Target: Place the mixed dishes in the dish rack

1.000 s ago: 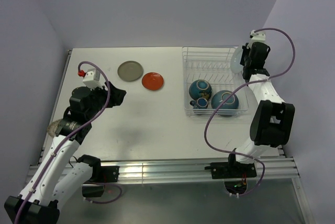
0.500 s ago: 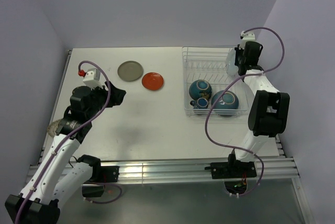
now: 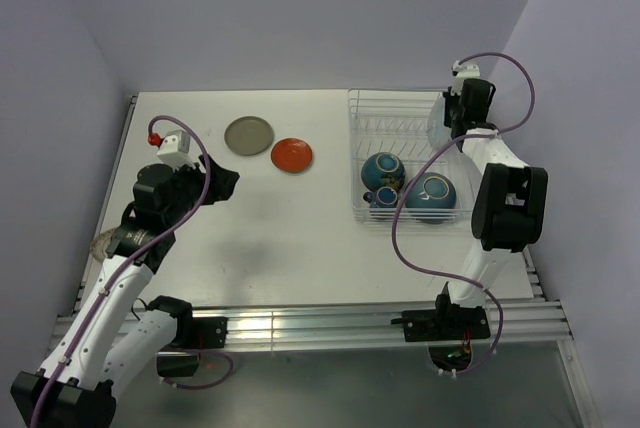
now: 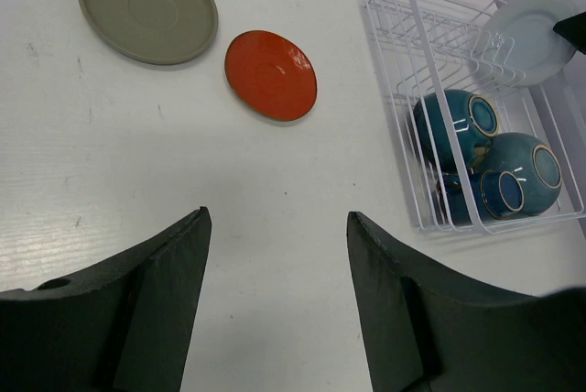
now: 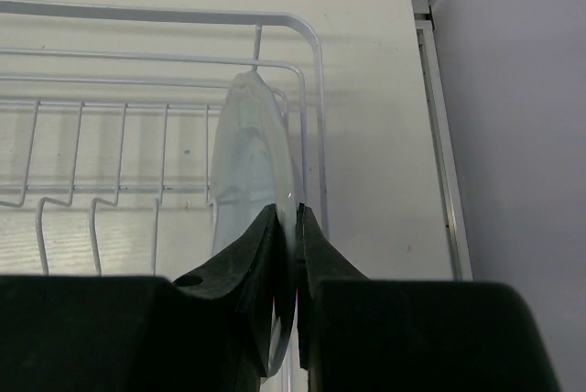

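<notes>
Standing on edge at the far right end of the dish rack [image 3: 352, 153], the pale blue-white plate [image 5: 245, 154] is pinched at its rim by the right jaws, which are closed tight on it. In the right wrist view the plate is seen edge-on, just inside the rack's end wire and above the row of upright slots. Whether its lower rim is seated in a slot cannot be told, since that part is hidden by the jaws. The right arm [image 3: 508, 206] is stretched out along the rack's right side.

Two teal-blue bowls are held in the near part of the rack, one [image 3: 382, 169] toward the middle and the other [image 3: 430, 194] to its right, touching each other. A small mug [image 3: 384, 198] is tucked against them at the near wall.

Three dishes are left on the counter [image 3: 300, 238], well to the left of the rack, one of them brown and partly hidden by the left arm. The grey-olive plate [image 3: 248, 134] is laid flat toward the far edge, and the orange-red plate [image 3: 291, 155] is laid flat just beside it, nearer the rack, with a narrow gap between them.

The left jaws are held open above the bare counter, and nothing is gripped between them. The left arm [image 3: 150, 218] is raised over the counter's left side, with two of the loose dishes seen ahead of it in its wrist view.
</notes>
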`<state>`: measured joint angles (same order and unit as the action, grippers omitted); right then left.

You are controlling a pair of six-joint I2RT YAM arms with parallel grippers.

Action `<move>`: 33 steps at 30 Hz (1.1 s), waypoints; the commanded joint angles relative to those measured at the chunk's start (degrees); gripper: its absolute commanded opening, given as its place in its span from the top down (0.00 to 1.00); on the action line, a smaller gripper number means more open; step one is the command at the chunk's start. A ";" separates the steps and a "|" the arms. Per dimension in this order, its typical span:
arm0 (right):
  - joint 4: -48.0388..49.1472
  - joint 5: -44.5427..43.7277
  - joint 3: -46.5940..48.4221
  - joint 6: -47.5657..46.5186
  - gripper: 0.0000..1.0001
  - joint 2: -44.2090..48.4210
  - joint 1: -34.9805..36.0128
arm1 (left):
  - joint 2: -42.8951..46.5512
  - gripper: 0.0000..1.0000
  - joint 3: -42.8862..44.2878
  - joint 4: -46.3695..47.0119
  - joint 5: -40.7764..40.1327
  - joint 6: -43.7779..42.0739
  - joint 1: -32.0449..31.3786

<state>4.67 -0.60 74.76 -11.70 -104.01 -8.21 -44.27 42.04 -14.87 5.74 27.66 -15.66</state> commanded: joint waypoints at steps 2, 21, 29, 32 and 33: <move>-0.62 -0.89 1.27 -2.44 0.93 -0.76 0.56 | -0.20 0.33 -0.21 1.60 0.41 -0.68 0.45; -1.06 -2.30 -1.11 -4.82 0.64 0.56 1.88 | 0.06 0.33 -0.29 1.60 0.59 -0.68 0.54; -1.50 -2.74 -2.34 -4.99 0.25 3.45 1.70 | -0.64 0.33 -0.38 1.78 1.38 -0.59 0.81; -2.99 -1.34 -2.86 -4.73 0.19 6.70 1.53 | -1.52 0.33 -0.29 1.78 2.52 -0.41 1.16; -3.43 0.58 -3.04 -4.64 0.16 8.71 1.18 | -1.87 0.33 -0.38 1.86 2.96 -0.33 1.25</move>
<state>1.23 -2.07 71.92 -16.32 -102.30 -6.63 -45.32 41.95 -14.81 6.68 27.68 -15.00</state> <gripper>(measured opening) 0.826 0.672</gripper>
